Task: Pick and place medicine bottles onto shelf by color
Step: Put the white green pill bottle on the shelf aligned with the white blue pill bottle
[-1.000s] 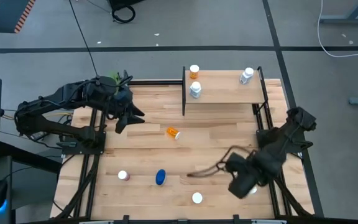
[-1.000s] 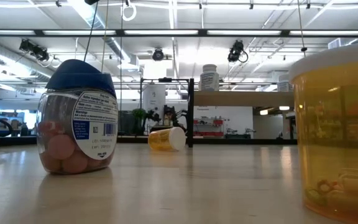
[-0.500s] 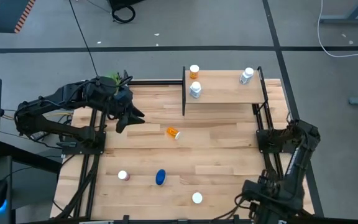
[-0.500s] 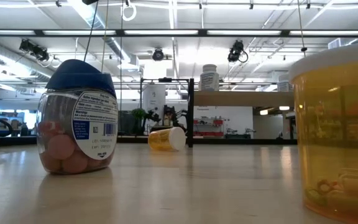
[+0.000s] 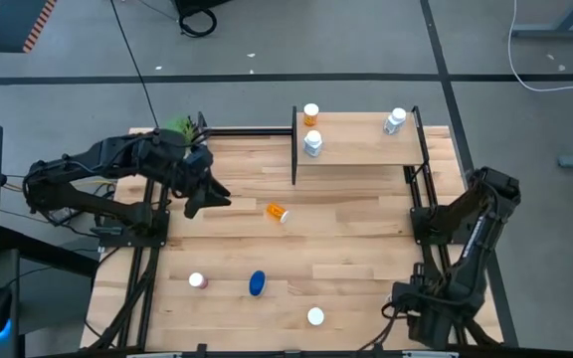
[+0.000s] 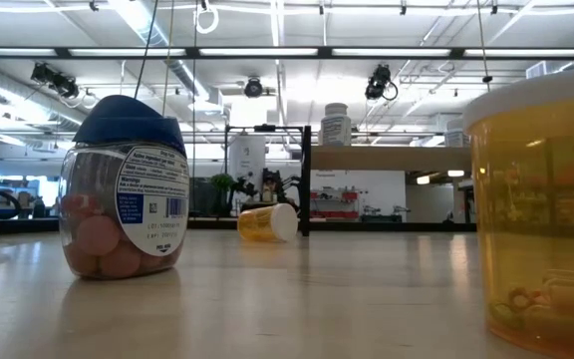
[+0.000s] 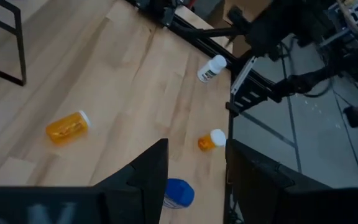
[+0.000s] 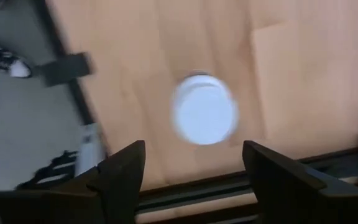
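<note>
Right gripper [image 8: 191,174] hangs at the near right corner of the large wooden tabletop [image 5: 346,219], its two dark fingers [image 8: 123,177] spread wide with nothing between them; its wrist view looks down on the white cap of an upright bottle [image 8: 204,112] standing on the wood.

Left gripper [image 5: 207,192] hovers over the far left part of the table, just beside a potted green plant [image 5: 177,127]. Its fingers [image 7: 148,174] are parted and empty.

On the small raised shelf of light wood with black metal posts [image 5: 361,149] stand three white-capped bottles: an orange one [image 5: 310,113] at the far left corner, a white one [image 5: 312,144] just in front of it, and another white one [image 5: 395,120] towards the right end.

An orange bottle lying on its side [image 5: 278,212] rests near the middle of the table. Along the near edge sit a pink-bodied bottle [image 5: 197,281], a rounded blue-capped bottle [image 5: 257,283] and a white-capped orange bottle [image 5: 315,317].
</note>
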You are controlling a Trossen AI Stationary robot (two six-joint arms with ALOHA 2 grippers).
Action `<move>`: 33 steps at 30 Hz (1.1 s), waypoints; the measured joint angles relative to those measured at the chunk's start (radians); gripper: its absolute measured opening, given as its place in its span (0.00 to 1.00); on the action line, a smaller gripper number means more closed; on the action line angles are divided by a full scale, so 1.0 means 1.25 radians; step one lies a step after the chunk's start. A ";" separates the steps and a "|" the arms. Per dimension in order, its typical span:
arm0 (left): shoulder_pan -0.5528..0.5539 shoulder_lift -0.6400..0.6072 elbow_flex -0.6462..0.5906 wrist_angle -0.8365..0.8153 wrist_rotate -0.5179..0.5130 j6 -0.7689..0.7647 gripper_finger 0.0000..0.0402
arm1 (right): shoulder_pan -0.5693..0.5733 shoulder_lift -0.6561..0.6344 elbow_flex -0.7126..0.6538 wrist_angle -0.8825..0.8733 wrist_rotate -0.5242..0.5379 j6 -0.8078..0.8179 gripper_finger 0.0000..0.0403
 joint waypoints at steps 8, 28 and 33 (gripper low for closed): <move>-0.007 0.000 0.000 0.000 -0.012 -0.041 0.42 | -0.007 -0.033 -0.060 0.034 0.034 -0.003 0.76; -0.007 0.001 0.000 -0.001 -0.030 -0.049 0.42 | -0.017 -0.001 -0.170 0.206 0.000 0.029 0.89; -0.007 0.001 0.000 -0.001 -0.030 -0.049 0.42 | -0.017 -0.001 -0.170 0.195 0.000 0.031 0.87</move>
